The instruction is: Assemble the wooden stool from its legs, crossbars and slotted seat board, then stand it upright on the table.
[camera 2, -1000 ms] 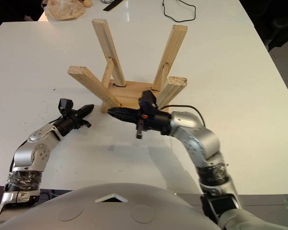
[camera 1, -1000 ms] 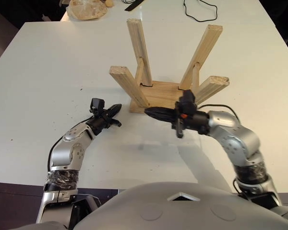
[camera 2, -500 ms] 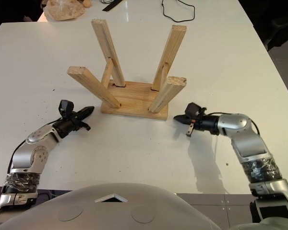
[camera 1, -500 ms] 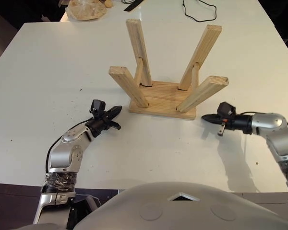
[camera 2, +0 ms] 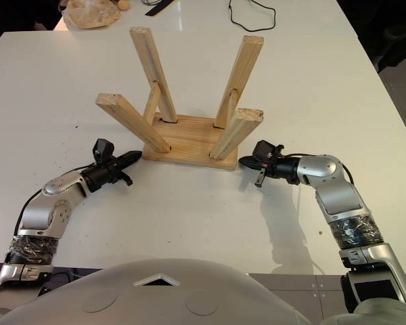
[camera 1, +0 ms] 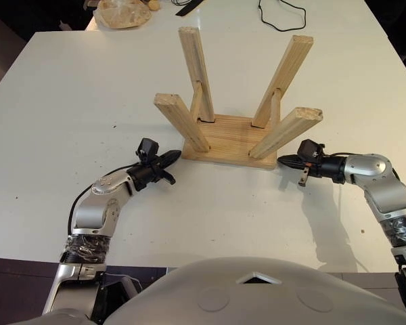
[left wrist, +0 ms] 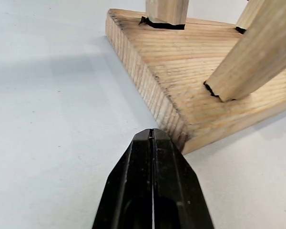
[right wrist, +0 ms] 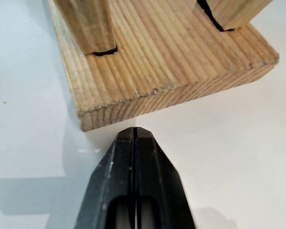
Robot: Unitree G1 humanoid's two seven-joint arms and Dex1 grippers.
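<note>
Stool [camera 1: 230,132]: pale raw wood, upside down mid-table, four square legs [camera 1: 196,68] splayed upward.
Seat [camera 2: 193,142]: flat slab, straight grain, lying on the table.
Left gripper [camera 1: 174,156]: black tapered fingers pressed together, tip just beside the seat's near left corner.
Right gripper [camera 1: 284,162]: fingers together, tip just beside the near right corner.
Table [camera 1: 68,101]: smooth white.

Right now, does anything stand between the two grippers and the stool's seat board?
Nothing visible. The left gripper and right gripper, both shut, each point at a seat board corner, with only table between.
</note>
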